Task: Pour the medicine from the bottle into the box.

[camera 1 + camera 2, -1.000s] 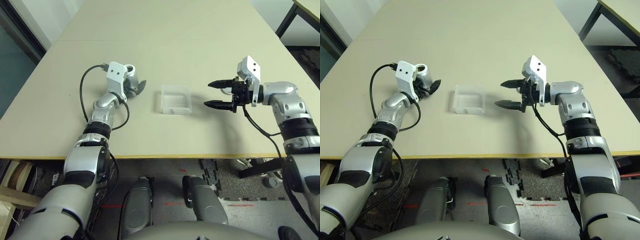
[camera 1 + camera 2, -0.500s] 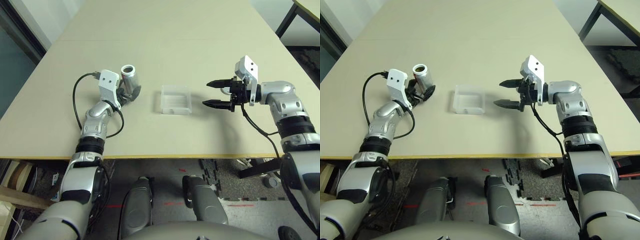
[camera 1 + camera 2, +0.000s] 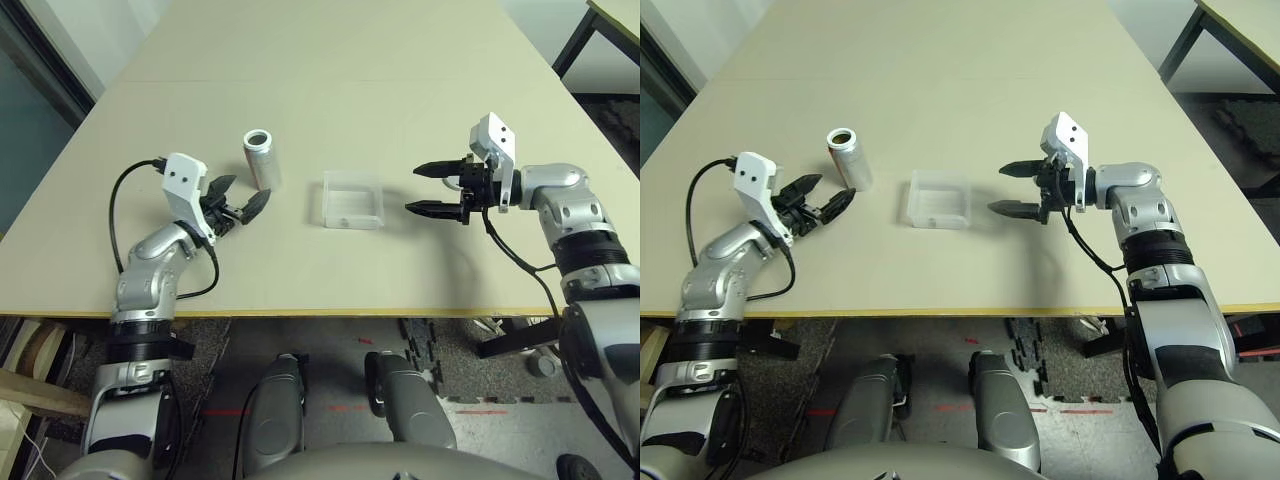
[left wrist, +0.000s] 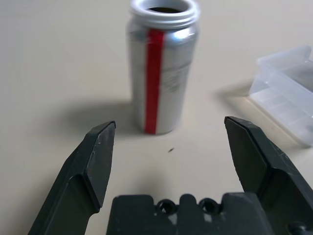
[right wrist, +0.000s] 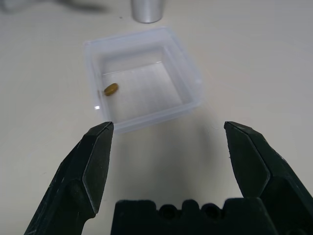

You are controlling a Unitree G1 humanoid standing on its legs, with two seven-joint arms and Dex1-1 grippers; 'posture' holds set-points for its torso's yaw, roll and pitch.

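Already the pill [image 5: 111, 89] lay in the box [image 3: 352, 199]; the bottle [image 3: 262, 158] stood upright beside it, so both grippers, left [image 3: 243, 205] and right [image 3: 438, 188], gaped wide, holding nothing.

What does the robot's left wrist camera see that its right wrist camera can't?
Left wrist view alone: the silvery cylindrical bottle's open mouth and red stripe, standing upright beyond the open left claw.

Right wrist view alone: a small yellowish-brown pill lying inside the clear square plastic box, beyond the open right claw.

Both: the bottle, the box and the beige table.
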